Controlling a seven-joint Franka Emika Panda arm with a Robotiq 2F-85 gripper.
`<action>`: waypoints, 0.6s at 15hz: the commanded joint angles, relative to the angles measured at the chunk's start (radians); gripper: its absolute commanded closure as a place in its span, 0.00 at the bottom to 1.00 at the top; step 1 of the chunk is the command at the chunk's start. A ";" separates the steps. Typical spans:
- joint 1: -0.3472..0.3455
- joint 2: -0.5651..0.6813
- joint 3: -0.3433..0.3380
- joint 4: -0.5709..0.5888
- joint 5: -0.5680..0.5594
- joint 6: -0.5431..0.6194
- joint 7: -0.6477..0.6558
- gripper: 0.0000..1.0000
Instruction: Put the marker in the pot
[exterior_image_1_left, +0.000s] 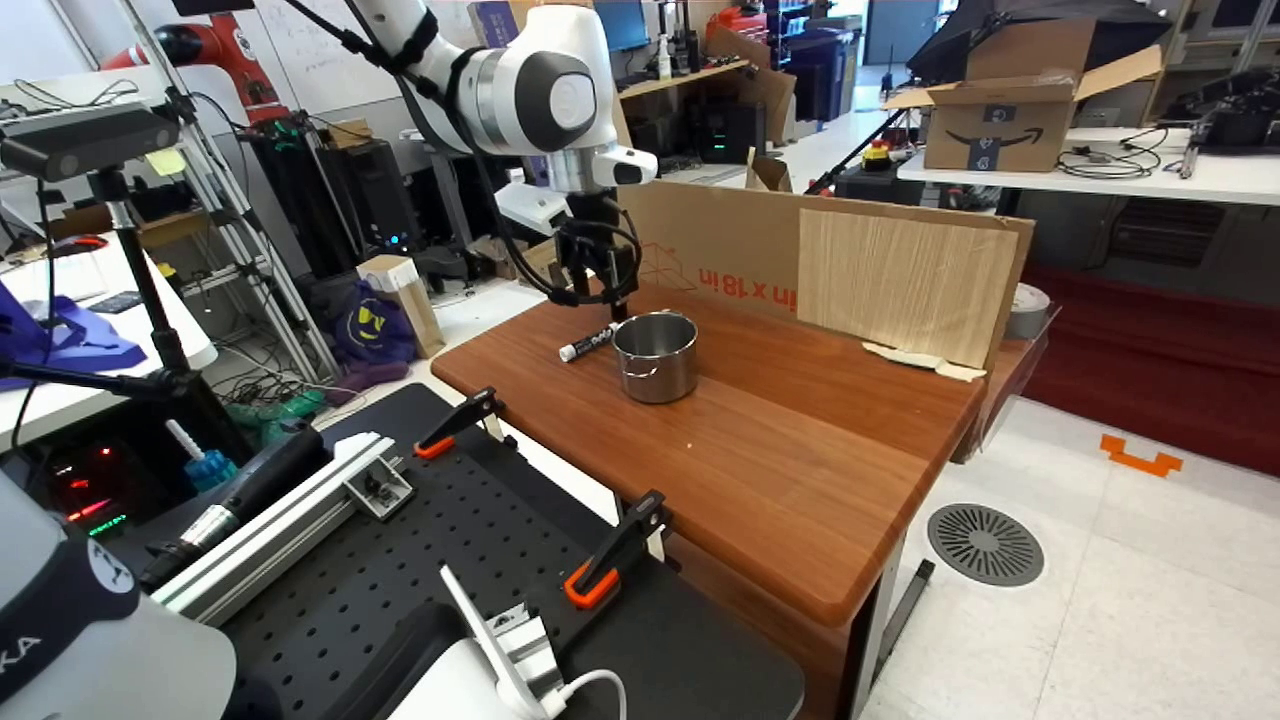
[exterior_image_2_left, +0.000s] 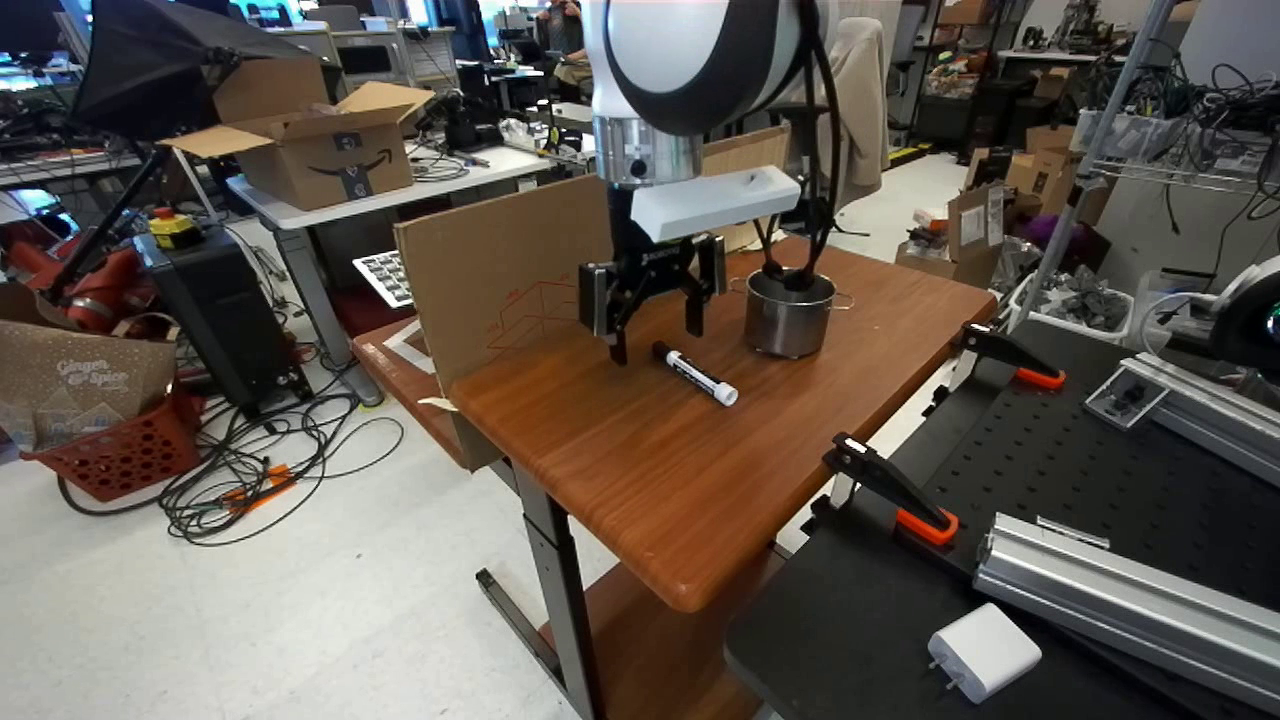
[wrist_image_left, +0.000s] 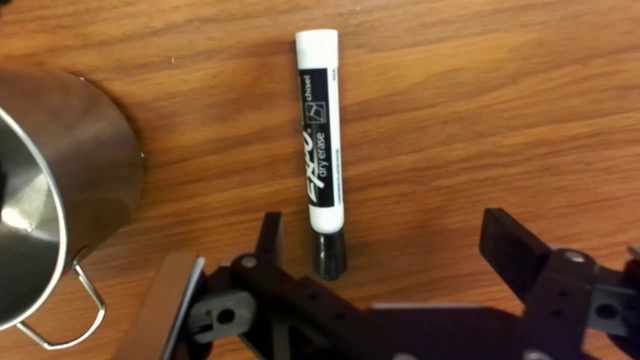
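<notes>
The marker (wrist_image_left: 322, 135) is white with a black label and a black cap. It lies on the wooden table in both exterior views (exterior_image_1_left: 590, 343) (exterior_image_2_left: 697, 375). The silver pot (exterior_image_1_left: 655, 357) stands upright close beside it; it also shows in an exterior view (exterior_image_2_left: 788, 318) and at the left edge of the wrist view (wrist_image_left: 102, 150). My gripper (exterior_image_2_left: 656, 335) is open and empty above the table near the marker's cap end. In the wrist view the gripper (wrist_image_left: 382, 215) has its fingers wide apart, with the cap between them, nearer the left finger.
A cardboard panel (exterior_image_1_left: 720, 240) stands along the table's back edge. Black clamps (exterior_image_1_left: 465, 420) (exterior_image_1_left: 615, 555) sit along the near edge beside a black perforated board (exterior_image_1_left: 420, 570). Arm cables (exterior_image_2_left: 820, 130) hang down and overlap the pot in an exterior view.
</notes>
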 joint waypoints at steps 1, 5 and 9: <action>0.039 0.050 -0.043 0.049 0.017 -0.004 0.018 0.00; 0.049 0.083 -0.061 0.075 0.017 -0.009 0.024 0.26; 0.047 0.089 -0.061 0.086 0.022 -0.007 0.024 0.58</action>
